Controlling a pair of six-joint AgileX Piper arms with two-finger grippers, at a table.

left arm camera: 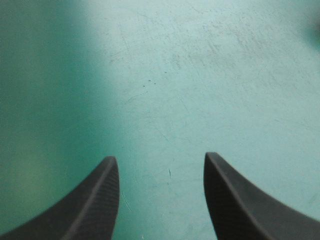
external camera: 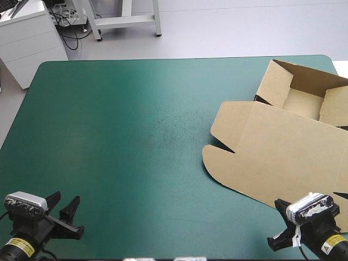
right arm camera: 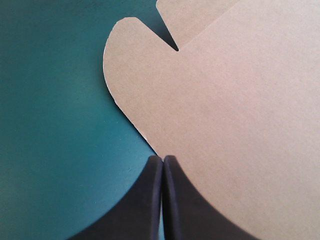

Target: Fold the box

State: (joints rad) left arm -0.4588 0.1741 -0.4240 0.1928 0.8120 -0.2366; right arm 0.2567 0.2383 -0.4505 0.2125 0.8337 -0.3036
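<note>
My left gripper (left arm camera: pixel 160 157) is open. Its two black fingers (left arm camera: pixel 97 202) stand well apart with nothing between them, and ahead of them I see only bare teal-green cover (left arm camera: pixel 165 75) marked with faint scuffs. From above, this gripper sits at the near left corner of the table (external camera: pixel 163 61), well apart from the work. My right gripper (right arm camera: pixel 162 157) is closed, its two black fingers pressed together into one pointed arch with nothing visible between them. Its tip lies right at the near edge of the brown box (external camera: pixel 283 147), though I cannot tell whether it touches the board. Just ahead of the tip, the board's edge runs out to a rounded flap (right arm camera: pixel 130 45). Beyond that, a narrow V-shaped notch separates it from a second flap (right arm camera: pixel 200 15). From above, the right gripper sits at the near right corner of the table, and the box takes up the table's right side. At the far right the box forms an open tray (external camera: pixel 304 100), with walls raised around a shallow floor. Its lid (external camera: pixel 272 157) lies flat on the cover, spreading from the tray toward the near left. Both rounded flaps stick out on the lid's left side. The box's right edge runs past what I can see.
</note>
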